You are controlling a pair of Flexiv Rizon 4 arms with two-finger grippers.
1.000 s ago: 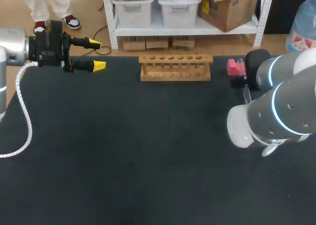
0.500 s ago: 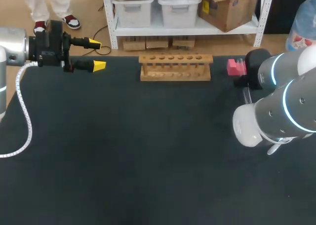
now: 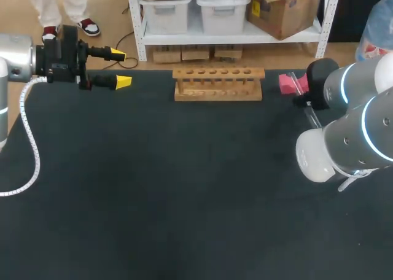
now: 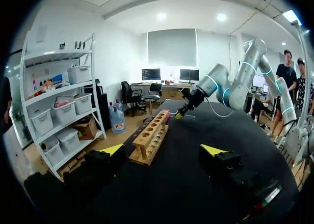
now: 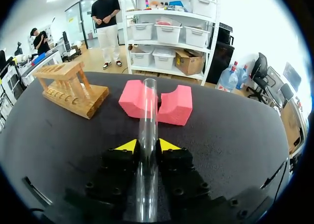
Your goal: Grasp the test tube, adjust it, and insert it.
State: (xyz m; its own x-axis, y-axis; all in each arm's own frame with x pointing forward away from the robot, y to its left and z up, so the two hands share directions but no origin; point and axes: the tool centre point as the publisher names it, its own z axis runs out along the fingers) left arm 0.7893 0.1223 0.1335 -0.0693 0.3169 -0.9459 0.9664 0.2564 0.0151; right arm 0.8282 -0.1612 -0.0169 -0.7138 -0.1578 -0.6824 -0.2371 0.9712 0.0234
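A clear glass test tube (image 5: pixel 147 135) lies lengthwise between the yellow tips of my right gripper (image 5: pixel 148 145), which is shut on it from both sides. The tube's far end rests in the notch of a pink foam block (image 5: pixel 156 103). In the head view the pink block (image 3: pixel 286 82) sits at the table's far right, and my right arm (image 3: pixel 344 132) hides the gripper there. The wooden tube rack (image 3: pixel 218 83) stands at the far middle with its holes unfilled. My left gripper (image 3: pixel 121 68) hovers open at the far left, holding nothing.
The rack (image 5: pixel 71 89) stands off to one side, ahead of the right gripper and beside the pink block. In the left wrist view the rack (image 4: pixel 152 140) lies straight ahead of the open left gripper (image 4: pixel 164 149). A white coiled cable (image 3: pixel 29 139) hangs from the left arm.
My right arm has shifted to the right, and the pink block has tipped and moved slightly left. The left arm has stayed where it was.
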